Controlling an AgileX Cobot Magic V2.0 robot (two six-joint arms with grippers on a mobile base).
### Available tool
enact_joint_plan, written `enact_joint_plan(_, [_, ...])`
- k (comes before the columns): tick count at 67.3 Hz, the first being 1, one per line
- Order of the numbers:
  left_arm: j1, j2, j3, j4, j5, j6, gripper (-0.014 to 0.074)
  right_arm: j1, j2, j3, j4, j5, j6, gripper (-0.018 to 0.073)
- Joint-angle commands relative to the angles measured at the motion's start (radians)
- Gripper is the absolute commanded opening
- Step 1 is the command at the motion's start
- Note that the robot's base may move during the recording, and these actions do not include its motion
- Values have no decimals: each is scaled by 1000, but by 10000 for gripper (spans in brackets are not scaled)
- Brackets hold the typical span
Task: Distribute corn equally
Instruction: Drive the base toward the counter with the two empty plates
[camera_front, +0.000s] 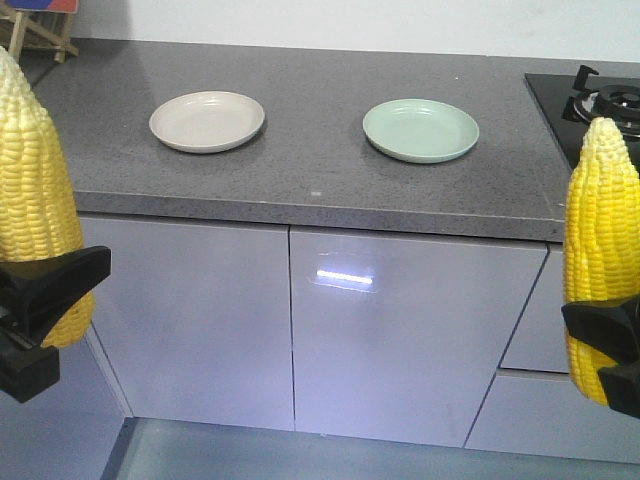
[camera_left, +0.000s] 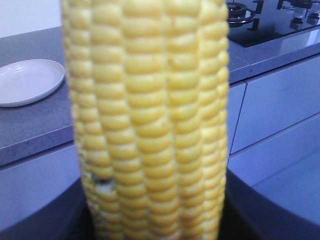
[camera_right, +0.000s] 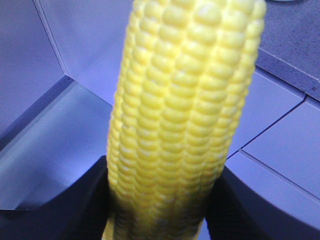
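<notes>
Yellow corn stands at both edges of the front view, one cob in each gripper. At 9 o'clock the left cob (camera_front: 30, 180) is upright with its pale tip pointing to 12. The left gripper (camera_front: 45, 290) is clenched around its lower part, with a black finger crossing the kernels. In the left wrist view this cob fills the middle of the frame, and a small dark blemish sits near 7 o'clock on it.

A grey speckled counter (camera_front: 310, 165) runs across the upper half of the front view. On it, at 11 o'clock, lies a beige plate (camera_front: 207, 121). At 1 o'clock lies a green plate (camera_front: 420, 130), well apart from the first. Both plates lie flat, set back from the counter's front edge. Below the counter, glossy pale cabinets (camera_front: 400, 330) fill the centre. A black hob (camera_front: 600, 105) sits on the counter at 2 o'clock.

At 3 o'clock the right cob (camera_front: 600, 225) is upright too, tip at 12. The right gripper (camera_front: 605, 345) grasps it near the base, and its black fingers show on either side in the right wrist view. Both cobs are held in the air in front of the cabinets, on the near side of the counter and well apart from the plates.
</notes>
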Motion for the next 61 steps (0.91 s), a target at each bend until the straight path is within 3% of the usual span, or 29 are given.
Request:
enact_joint_plan(1, [-4, -6, -24, -9, -76, -5, 263, -2, -7, -25, -14, -62, -9, 183])
enact_joint_plan(61, [-4, -6, -24, -9, -76, -5, 263, -2, -7, -25, -14, -62, -9, 183])
